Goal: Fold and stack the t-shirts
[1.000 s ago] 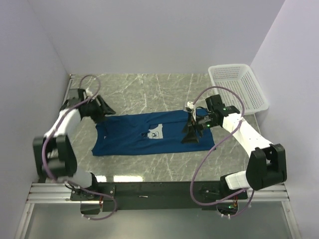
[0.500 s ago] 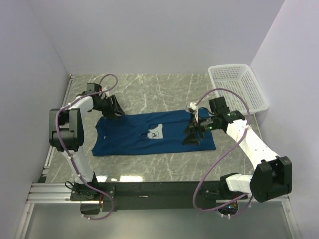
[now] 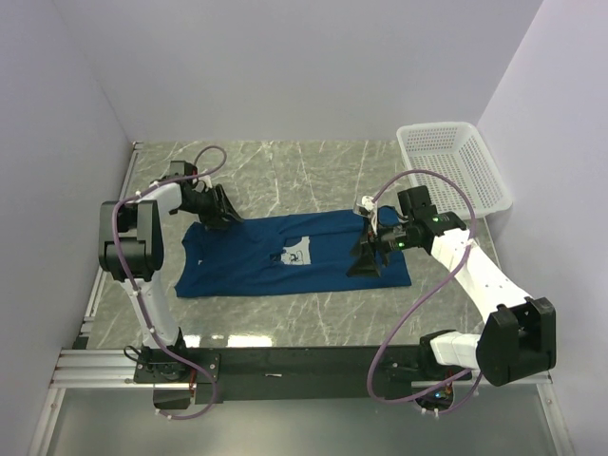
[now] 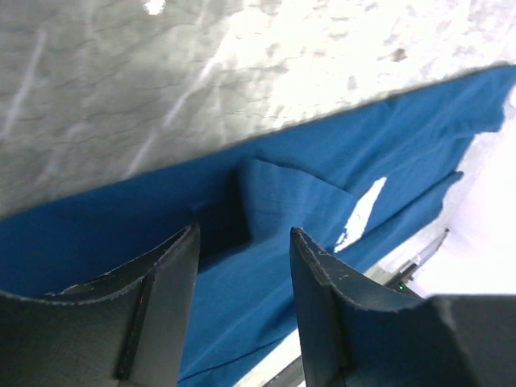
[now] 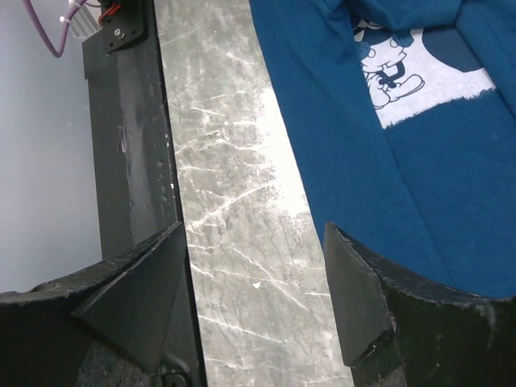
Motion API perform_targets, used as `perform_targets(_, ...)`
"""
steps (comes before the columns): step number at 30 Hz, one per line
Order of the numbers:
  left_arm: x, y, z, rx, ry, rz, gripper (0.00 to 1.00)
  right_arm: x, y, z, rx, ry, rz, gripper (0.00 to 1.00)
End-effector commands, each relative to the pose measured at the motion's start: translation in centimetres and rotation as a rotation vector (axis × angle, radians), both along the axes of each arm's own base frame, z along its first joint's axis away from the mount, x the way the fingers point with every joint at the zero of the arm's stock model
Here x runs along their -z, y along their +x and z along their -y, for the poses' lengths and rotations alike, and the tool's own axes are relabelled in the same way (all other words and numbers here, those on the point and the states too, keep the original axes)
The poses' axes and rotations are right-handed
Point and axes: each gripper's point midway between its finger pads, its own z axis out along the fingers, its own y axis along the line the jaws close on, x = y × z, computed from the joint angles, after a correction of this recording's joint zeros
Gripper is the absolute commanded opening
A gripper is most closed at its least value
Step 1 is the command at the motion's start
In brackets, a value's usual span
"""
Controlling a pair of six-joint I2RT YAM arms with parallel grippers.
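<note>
**Both grippers open, the left low and the right high over the ends of the blue shirt**

Top view: The left gripper [image 3: 217, 211] sits at the far left corner of the shirt [image 3: 242, 261], fingers apart and closed on nothing. The right gripper [image 3: 366, 258] is well above the shirt's right end; how wide it is open cannot be told here. The shirt is dark blue with a small white print [image 3: 296, 255] near its middle. It lies flat in the middle of the table [image 3: 285, 171], between the two grippers. Its long axis runs left to right, roughly along the near edge, with the right end a little farther from that edge. Which end has the collar cannot be told. A white basket [image 3: 446, 126] stands at the far right corner, well apart from the shirt.

Left wrist: The left gripper [image 4: 243, 234] is open with a clear gap between its fingers. It hangs over the shirt [image 4: 363, 145], just inside the cloth's edge, where it meets the bare table [image 4: 161, 72]. A small raised fold of cloth lies in line with the gap, ungripped.

Right wrist: The right gripper [image 5: 251, 234] is spread wide and empty. One finger is over the table [image 5: 234, 201] and the other over the shirt [image 5: 451, 185]. The print [image 5: 403, 72] is a cartoon figure on a white patch. The cloth's straight edge runs between the fingers.
</note>
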Motion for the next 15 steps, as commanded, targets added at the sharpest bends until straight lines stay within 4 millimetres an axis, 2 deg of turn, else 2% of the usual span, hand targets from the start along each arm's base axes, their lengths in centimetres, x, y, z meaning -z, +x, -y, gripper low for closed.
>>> perform_targets(1, -2.2, 1.0, 1.1, 0.05, -0.065, 0.06, 0.53, -0.6, 0.3, -0.1, 0.002, 0.012, 0.033, 0.76)
perform_targets(6, -2.5, 0.6, 1.8, 0.082, -0.119, 0.061, 0.5, -0.2, 0.4, 0.0, 0.006, 0.003, 0.021, 0.76)
perform_targets(10, -2.0, 0.4, 2.1, 0.094, -0.149, 0.043, 0.46, -0.2, 0.4, 0.0, 0.005, 0.003, 0.013, 0.76)
perform_targets(15, -2.3, 0.5, 2.3, 0.11, -0.157, 0.049, 0.34, -0.1, 0.5, -0.1, 0.003, 0.004, 0.002, 0.76)
